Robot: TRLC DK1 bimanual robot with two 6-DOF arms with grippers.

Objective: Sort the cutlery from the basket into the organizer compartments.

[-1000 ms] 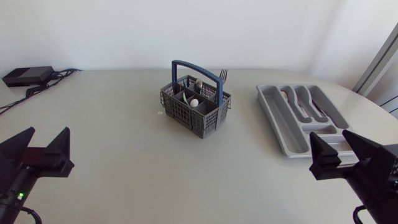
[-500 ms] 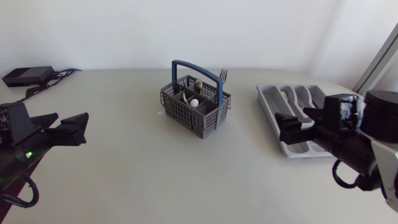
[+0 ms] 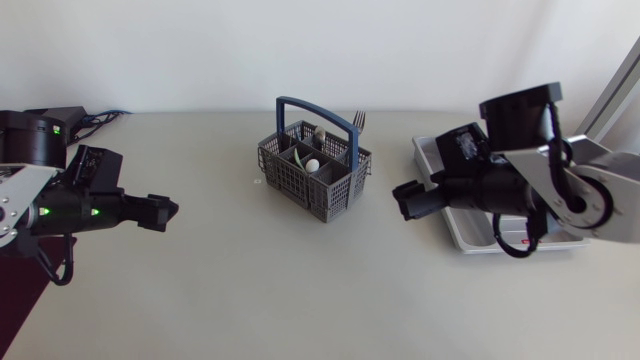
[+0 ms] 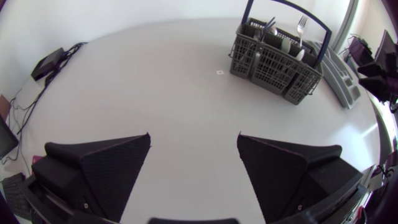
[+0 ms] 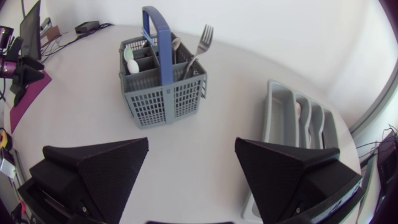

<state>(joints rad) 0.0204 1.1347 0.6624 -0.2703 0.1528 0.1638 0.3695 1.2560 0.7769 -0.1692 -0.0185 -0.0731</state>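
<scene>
Both pincers were released, fingers spread and gripping nothing. My left pincer point(image 4: 194, 134) hung over the bare table point(image 3: 230, 280), well apart from the one grey basket point(image 3: 330, 190). My right pincer point(image 5: 191, 140) hung between that basket and the one grey organizer point(image 5: 298, 118). A single blue handle point(image 3: 318, 108) arched over the basket. Inside it I counted one fork point(image 5: 202, 38) standing tines up and one white spoon point(image 5: 129, 57) — the remaining pieces sat too crowded to count.
</scene>
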